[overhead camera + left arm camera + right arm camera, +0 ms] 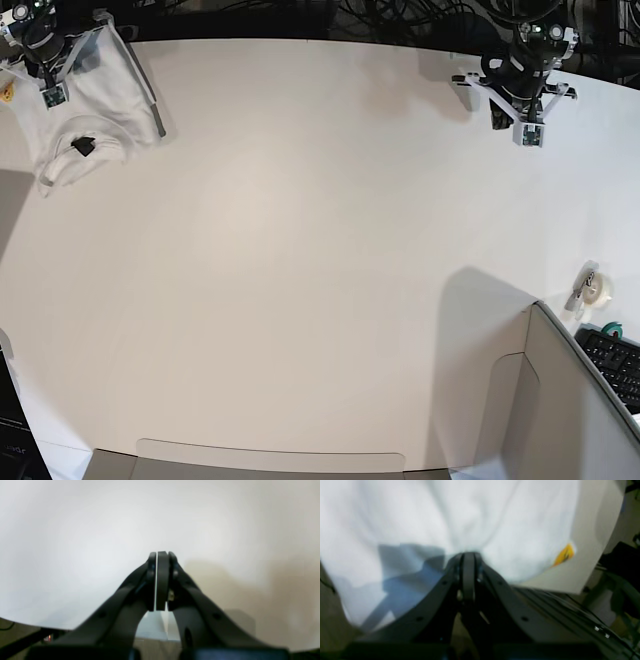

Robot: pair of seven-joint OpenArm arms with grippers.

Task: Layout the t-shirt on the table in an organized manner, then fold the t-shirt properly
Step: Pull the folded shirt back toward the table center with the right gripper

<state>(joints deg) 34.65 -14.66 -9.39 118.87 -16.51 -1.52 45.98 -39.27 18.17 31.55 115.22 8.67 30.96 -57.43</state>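
White tabletop [300, 250] is filling nearly the whole base view, its surface smooth and its far edge running against a dark band of cables. At the near right corner a grey bin [560, 400] is standing with its walls upright, and a keyboard [615, 365] and a roll of tape [597, 290] are lying just beyond it.

The t-shirt [85, 100] is lying bunched at the far left corner of the tabletop, crumpled rather than spread, with the grey trim showing along one edge. In the right wrist view an orange-yellow patch of the print is showing near the cloth's edge.

The right hand [468, 555] is moving high over that corner with its jaws clenched, and white cloth is gathering into puckers right at the fingertips, so it is grasping the t-shirt.

The left hand [160, 555] is hovering over bare tabletop at the far right, well apart from the shirt. Its pads are pressing flat together, clenched on nothing, and its shadow is falling on the surface beside it.
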